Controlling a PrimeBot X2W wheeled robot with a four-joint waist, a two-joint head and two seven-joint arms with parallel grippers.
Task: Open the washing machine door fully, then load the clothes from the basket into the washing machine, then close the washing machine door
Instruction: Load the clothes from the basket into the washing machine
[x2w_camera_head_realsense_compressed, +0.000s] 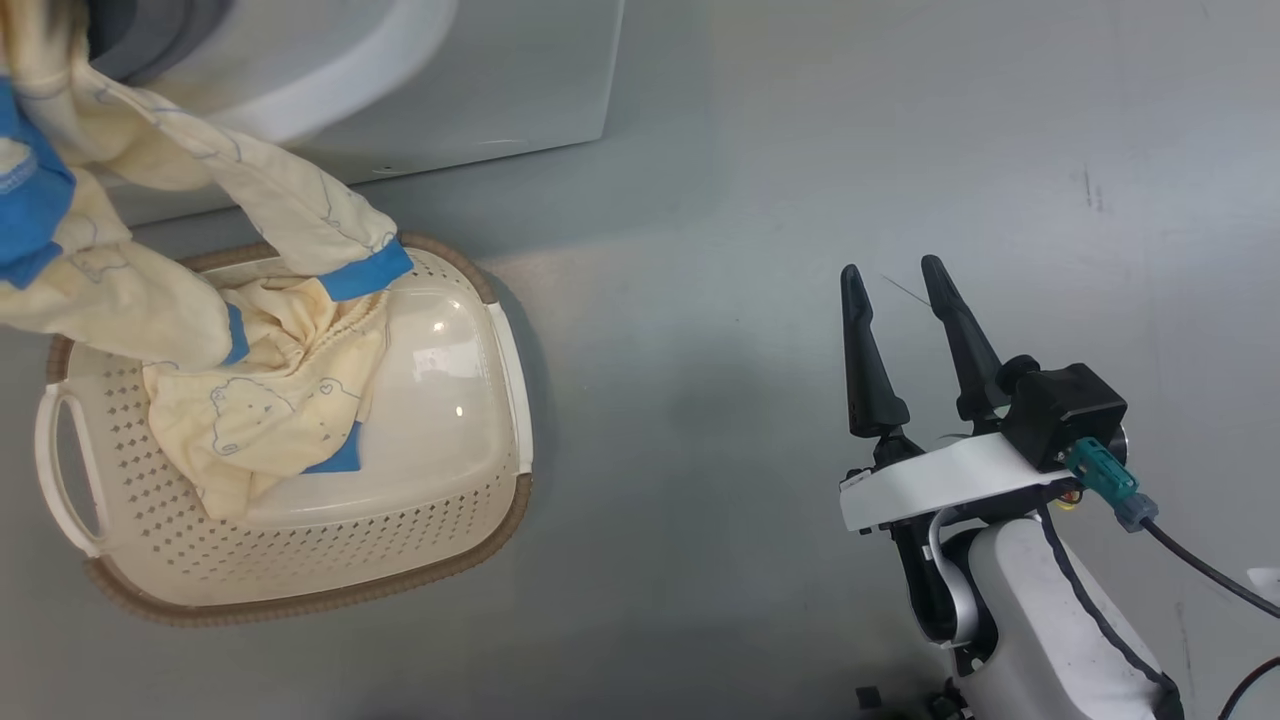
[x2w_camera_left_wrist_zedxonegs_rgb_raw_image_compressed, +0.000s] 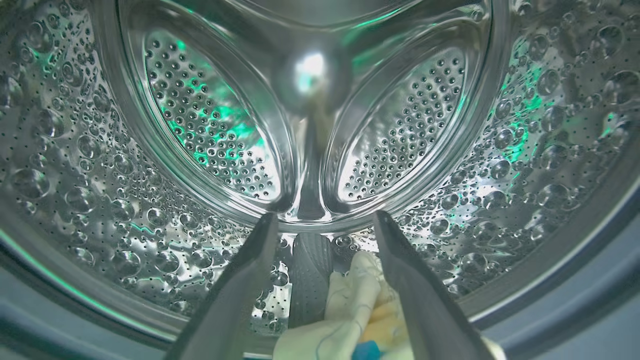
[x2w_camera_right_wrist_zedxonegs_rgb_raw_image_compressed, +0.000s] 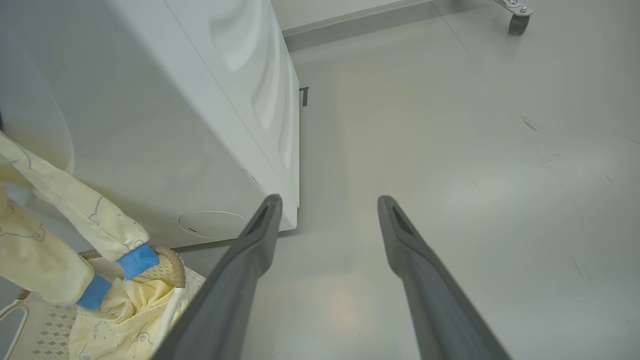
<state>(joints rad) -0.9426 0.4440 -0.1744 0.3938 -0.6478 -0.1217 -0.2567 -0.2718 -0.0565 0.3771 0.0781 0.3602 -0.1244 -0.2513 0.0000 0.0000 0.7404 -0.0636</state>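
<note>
Head view shows the soft pale yellow, bear-printed clothes (x2w_camera_head_realsense_compressed: 290, 215) with blue cuffs trailing from the mouth of the big white front-loading washing machine (x2w_camera_head_realsense_compressed: 500, 80) at 11 o'clock down into the small cream perforated plastic basket (x2w_camera_head_realsense_compressed: 350, 545) at 8 o'clock, where more yellow cloth lies bunched. The likely trouble is that the hanging sleeves outweigh the part inside and drag the garment back out when the arm leaves. Cloth could also catch on a finger and follow it.

In the left wrist view the left gripper (x2w_camera_left_wrist_zedxonegs_rgb_raw_image_compressed: 325, 216) reaches into the perforated steel drum (x2w_camera_left_wrist_zedxonegs_rgb_raw_image_compressed: 75, 165), aimed at its back wall. Its two long dark fingers are spread wide and clamp nothing, and a yellow fold lies loose between them at 6 o'clock. The right gripper (x2w_camera_head_realsense_compressed: 891, 266) hovers at 4 o'clock over the grey floor (x2w_camera_head_realsense_compressed: 720, 300), fingers parted, empty.
</note>
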